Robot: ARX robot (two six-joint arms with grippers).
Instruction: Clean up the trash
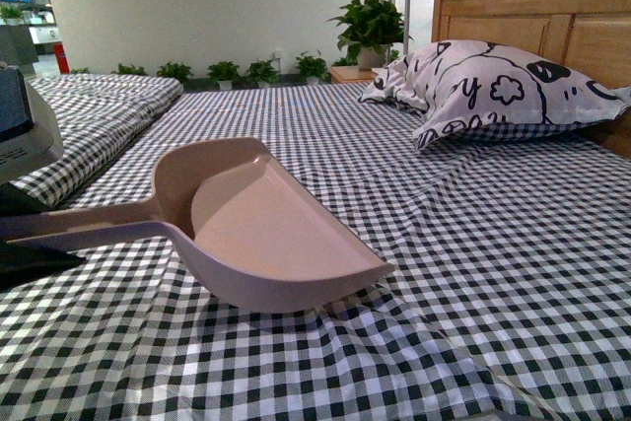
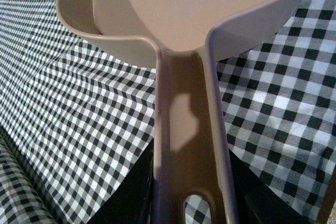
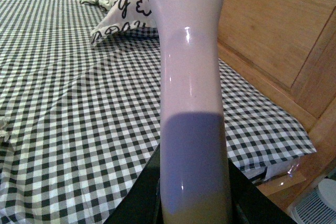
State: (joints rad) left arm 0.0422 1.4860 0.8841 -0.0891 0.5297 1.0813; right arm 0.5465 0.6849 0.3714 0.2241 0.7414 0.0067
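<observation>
The beige-pink dustpan (image 1: 266, 224) rests on the black-and-white checked bed sheet (image 1: 473, 273), mouth toward the right. My left gripper (image 2: 191, 203) is shut on the dustpan's handle (image 2: 186, 145), with dark fingers on both sides of it. In the front view the left gripper (image 1: 30, 244) shows only as a dark shape at the left edge. My right gripper (image 3: 194, 203) is shut on the pale pink brush handle (image 3: 191, 103), which stands up over the bed near its right side. The brush head is hidden. A small whitish crumpled bit (image 3: 3, 128) peeks in at the picture's edge; I cannot tell whether it is the trash.
A patterned pillow (image 1: 493, 86) lies at the back right against the wooden headboard (image 1: 552, 7). A folded checked quilt (image 1: 89, 115) lies at the left. Potted plants (image 1: 370, 27) line the far wall. The bed's side edge (image 3: 294, 150) runs close to the right gripper.
</observation>
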